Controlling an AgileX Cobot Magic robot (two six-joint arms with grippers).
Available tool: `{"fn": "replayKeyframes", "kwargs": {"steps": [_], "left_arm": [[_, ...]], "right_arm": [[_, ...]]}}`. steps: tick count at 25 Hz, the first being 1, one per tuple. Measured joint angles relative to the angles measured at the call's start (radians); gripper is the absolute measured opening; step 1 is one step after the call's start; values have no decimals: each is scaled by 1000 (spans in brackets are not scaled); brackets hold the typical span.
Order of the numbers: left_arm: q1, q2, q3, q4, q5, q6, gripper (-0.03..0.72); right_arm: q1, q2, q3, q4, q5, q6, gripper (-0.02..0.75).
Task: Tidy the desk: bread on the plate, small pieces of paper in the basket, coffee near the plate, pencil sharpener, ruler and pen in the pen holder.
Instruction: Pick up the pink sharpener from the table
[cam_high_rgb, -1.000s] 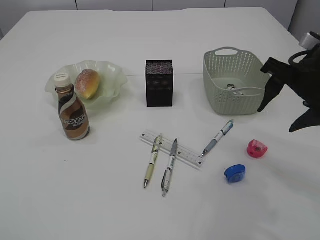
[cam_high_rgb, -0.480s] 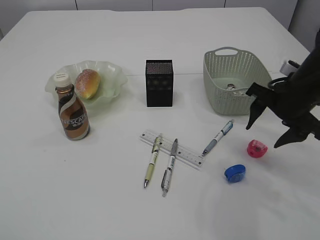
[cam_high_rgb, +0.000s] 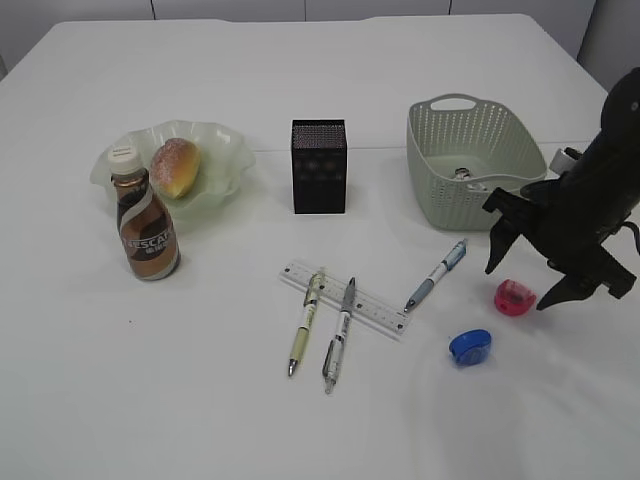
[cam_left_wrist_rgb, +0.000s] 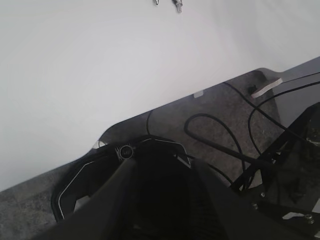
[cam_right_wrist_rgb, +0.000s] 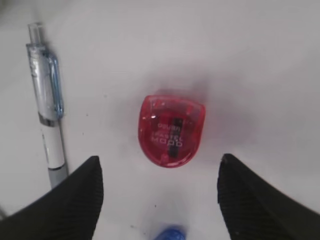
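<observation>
The red sharpener (cam_right_wrist_rgb: 171, 131) lies flat on the bench (cam_high_rgb: 200, 400) at the lower right of the exterior view, just below the right gripper (cam_high_rgb: 540, 272), whose fingers (cam_right_wrist_rgb: 82, 200) are spread wide with nothing between them; in the wrist view one finger stands at each side of the sharpener, neither touching it, so the arm looks lined up to come down and pinch it. The blue sharpener (cam_high_rgb: 470, 346) sits near it, lower and to the left, well clear of the fingers; a blue pen (cam_high_rgb: 437, 274) lies just to the left of the red sharpener, close to the left-hand finger, and could be nudged if the fingers drop off line. Farther left, two more pens (cam_high_rgb: 305, 322) rest across the ruler (cam_high_rgb: 345, 298) in the middle of the frame; the black pen holder (cam_high_rgb: 319, 166) stands behind them, apart from everything, with open bench between it and the sharpener. The basket (cam_high_rgb: 470, 190) sits upper right, directly behind the arm, with something small inside; the bread (cam_high_rgb: 175, 167) is already on the plate (cam_high_rgb: 225, 150) at upper left, and the coffee bottle (cam_high_rgb: 145, 225) stands touching the plate's front edge. The left gripper (cam_left_wrist_rgb: 150, 195) hangs off the bench edge; its fingers cannot be seen, so I cannot tell whether they hold anything.
</observation>
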Motion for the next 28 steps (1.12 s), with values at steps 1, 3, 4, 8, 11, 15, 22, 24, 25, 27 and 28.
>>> {"fn": "replayKeyframes", "kwargs": {"steps": [1,3,4,8,11,15,22,24,25,27,28], "left_arm": [[0,0,0,-5,0,0,260],[0,0,0,-9,0,0,260],[0,0,0,-9,0,0,260],[0,0,0,-9,0,0,260],[0,0,0,-9,0,0,260],[0,0,0,-9,0,0,260],[0,0,0,-11,0,0,260],[0,0,0,-13,0,0,260],[0,0,0,-13,0,0,260],[0,0,0,-17,0,0,260],[0,0,0,-19,0,0,260]], "right_arm": [[0,5,0,-16,-6,14,554],[0,10,0,-50,-10,42,554],[0,13,0,-64,-13,57,554],[0,29,0,-90,-17,79,554],[0,46,0,-88,-18,81,554],[0,50,-2,-83,-48,82,554],[0,65,-4,-67,-72,106,554],[0,69,-4,-64,-73,106,554],[0,71,-4,-63,-73,106,554],[0,72,-4,-63,-78,108,554],[0,72,-4,-63,-82,108,554]]}}
